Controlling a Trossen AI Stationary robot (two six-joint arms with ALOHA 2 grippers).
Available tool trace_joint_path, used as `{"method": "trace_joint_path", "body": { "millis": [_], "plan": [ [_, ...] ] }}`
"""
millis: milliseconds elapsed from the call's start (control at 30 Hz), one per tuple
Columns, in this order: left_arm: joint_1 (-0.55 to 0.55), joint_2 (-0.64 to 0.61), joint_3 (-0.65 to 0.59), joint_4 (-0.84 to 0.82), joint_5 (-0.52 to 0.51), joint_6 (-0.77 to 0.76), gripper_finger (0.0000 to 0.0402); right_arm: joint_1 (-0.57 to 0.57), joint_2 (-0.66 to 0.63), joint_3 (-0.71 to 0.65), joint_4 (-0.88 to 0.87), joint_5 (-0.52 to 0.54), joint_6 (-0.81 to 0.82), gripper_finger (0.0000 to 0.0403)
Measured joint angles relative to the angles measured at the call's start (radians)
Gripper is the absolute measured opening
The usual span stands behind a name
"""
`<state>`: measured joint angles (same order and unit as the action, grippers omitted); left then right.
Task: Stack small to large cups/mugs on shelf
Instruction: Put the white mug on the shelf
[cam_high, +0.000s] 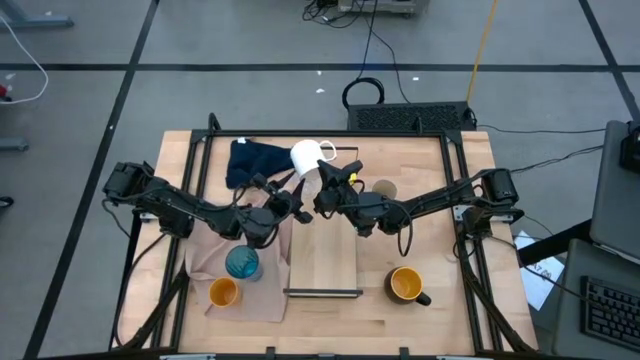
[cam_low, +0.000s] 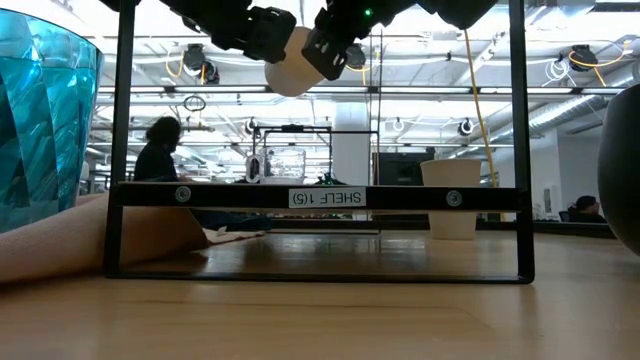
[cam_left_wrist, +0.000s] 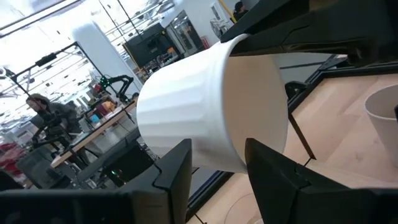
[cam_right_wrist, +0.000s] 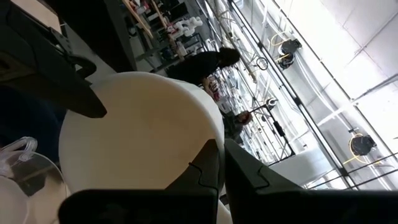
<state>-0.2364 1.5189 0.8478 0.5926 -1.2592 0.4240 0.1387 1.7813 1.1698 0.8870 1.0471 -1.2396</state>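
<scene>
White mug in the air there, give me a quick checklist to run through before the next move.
1. Left gripper grip on the white mug: no, its fingers straddle the rim wall but are open.
2. Right gripper: shut and close against the mug. It grips the mug by the rim.
3. Mug lifted clear of the table: ok, the low view shows it up above the shelf frame.
4. Shelf top free for placing: no, a clear cup stands on the plank.
5. Other cups out of the way: ok except the clear cup; the teal tumbler and small orange cup are beside the shelf on one side, and the orange mug is on the other.
</scene>
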Motion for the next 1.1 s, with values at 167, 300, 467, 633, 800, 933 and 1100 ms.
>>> {"method": "trace_joint_path", "body": {
  "millis": [167,300,467,633,800,933,1100],
  "plan": [
    [0.001,0.000,0.000,0.001,0.002,0.022,0.0149,0.000,0.000,0.000,-0.001,0.002,-0.005,0.0000],
    [0.001,0.000,0.000,0.001,0.003,0.043,0.0147,0.000,0.000,0.000,-0.001,0.002,-0.014,0.0000],
    [0.002,0.000,0.000,0.003,0.007,0.054,0.0110,0.000,0.000,0.000,-0.001,0.002,-0.024,0.0000],
    [0.001,0.000,0.000,0.004,0.007,0.065,0.0065,0.000,0.000,0.000,-0.002,0.004,-0.026,0.0000],
    [0.001,0.000,0.000,0.004,0.010,0.069,0.0038,0.000,0.000,0.000,-0.002,0.005,-0.026,0.0000],
    [0.001,0.000,0.000,0.003,0.010,0.072,0.0030,0.000,0.000,0.000,-0.004,0.007,-0.027,0.0000],
    [0.001,0.000,0.000,0.004,0.010,0.072,0.0023,0.000,0.000,0.000,-0.003,0.007,-0.027,0.0000]
  ]
}}
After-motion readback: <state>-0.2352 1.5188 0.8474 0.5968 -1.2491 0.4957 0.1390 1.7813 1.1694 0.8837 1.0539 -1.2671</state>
